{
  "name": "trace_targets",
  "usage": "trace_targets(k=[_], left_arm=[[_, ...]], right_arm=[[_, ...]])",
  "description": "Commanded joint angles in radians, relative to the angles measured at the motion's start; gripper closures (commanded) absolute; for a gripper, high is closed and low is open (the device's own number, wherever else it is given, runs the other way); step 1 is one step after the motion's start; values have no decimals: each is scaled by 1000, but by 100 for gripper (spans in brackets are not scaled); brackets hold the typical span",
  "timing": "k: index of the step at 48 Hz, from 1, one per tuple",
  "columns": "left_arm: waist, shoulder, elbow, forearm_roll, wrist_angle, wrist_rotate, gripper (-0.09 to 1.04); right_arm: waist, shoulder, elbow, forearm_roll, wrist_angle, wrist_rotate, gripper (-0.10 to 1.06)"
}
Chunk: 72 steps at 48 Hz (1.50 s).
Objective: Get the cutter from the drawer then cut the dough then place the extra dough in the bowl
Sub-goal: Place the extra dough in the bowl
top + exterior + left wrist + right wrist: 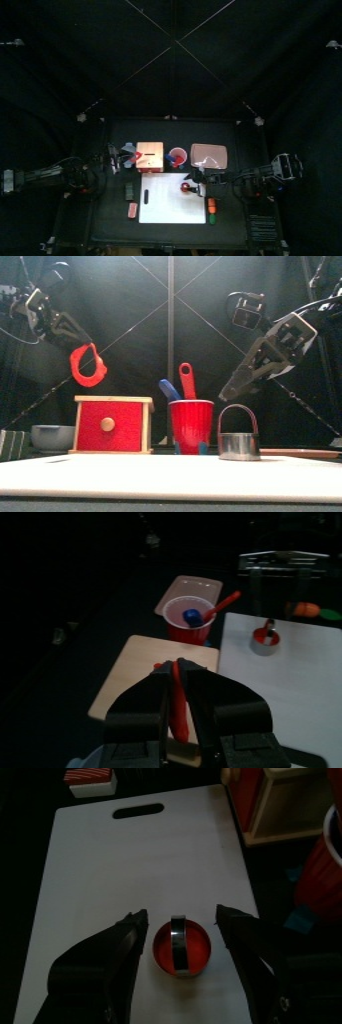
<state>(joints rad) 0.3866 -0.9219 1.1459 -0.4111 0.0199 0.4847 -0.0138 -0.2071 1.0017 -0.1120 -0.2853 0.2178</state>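
- Two claws are mine. My left claw (177,684) is clenched on a ring of red dough (88,366) and holds it in the air, well off the tabletop (110,222).
- Seen from the front, the ring hangs loose below the jaws, above the wooden box (112,424) with its red drawer front.
- My right claw (181,918) is released, with its jaws spread wide to either side of the cutter (239,444). They do not touch it.
- That cutter stands upright on the white cutting board (94,878), wire handle up, with a round of red dough (191,950) inside its rim.
- Just beside the box, on its right, is a red cup (190,426) with a blue and a red toy knife poking out.
- Left of the box sits the blue-grey bowl (51,437), near the tabletop's left side.
- Right of the cup, behind the board, lies the pink tray (210,155).
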Motion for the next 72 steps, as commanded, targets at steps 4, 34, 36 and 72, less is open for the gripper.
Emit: trace_targets(k=[4,34,36,72], left_arm=[[69,-21,-2,17,8,2,37],[222,-63,130,-38,87,-12,31],[227,-60,132,-66,89,-15,28],[233,-20,144,-118,52,-15,8]], right_arm=[[-3,-14,-12,2,-3,0,7],[-5,-3,-17,8,11,0,7],[-5,0,-18,6,9,0,7],[3,11,-41,5,11,0,7]])
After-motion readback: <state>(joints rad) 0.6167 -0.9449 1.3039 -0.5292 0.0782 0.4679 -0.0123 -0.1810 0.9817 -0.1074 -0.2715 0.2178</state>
